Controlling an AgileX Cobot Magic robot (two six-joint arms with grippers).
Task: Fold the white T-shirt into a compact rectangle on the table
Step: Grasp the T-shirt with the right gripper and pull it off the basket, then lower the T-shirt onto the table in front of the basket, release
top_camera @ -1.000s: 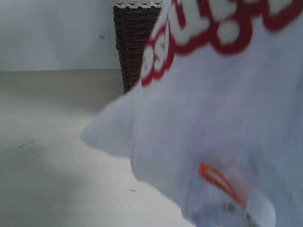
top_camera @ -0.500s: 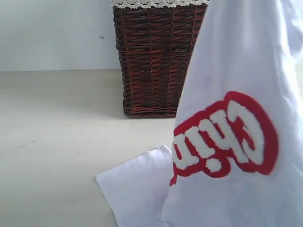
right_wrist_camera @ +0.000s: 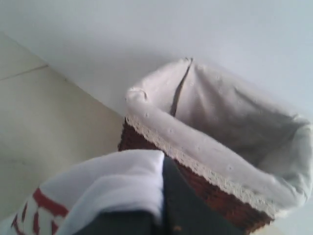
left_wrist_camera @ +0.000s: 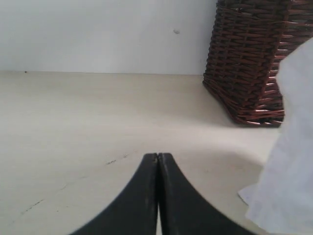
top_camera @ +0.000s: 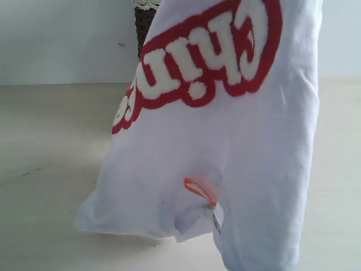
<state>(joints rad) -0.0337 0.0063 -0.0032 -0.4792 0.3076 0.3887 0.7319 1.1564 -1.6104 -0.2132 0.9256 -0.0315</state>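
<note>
A white cotton T-shirt (top_camera: pixel 225 147) hangs in mid-air in front of a dark brown wicker basket (left_wrist_camera: pixel 249 63), hiding nearly all of it from the exterior camera. Its red-edged fuzzy lettering (top_camera: pixel 197 62) is upside down, and its small orange neck tag (top_camera: pixel 199 192) dangles near the bottom. The lowest folds sit at or just above the pale beige table (top_camera: pixel 45 169); contact cannot be confirmed.

The right gripper (right_wrist_camera: pixel 171 196), raised above the basket's cream lace-trimmed lining (right_wrist_camera: pixel 220 122), has its fingers pinched on a bunched edge of the shirt. The left gripper (left_wrist_camera: pixel 158 157) is low over the table to the open side of the basket, its fingers pressed together and holding nothing.

The risks appear to lie in that one-point hold. Held by one gripper alone, the cloth can twist or swing and land crumpled rather than flat. Thin cotton could also slip from so small a pinch. A swing towards the basket might snag the fabric on its rim or drop it inside. The empty gripper would need to open before it could catch a second edge.
</note>
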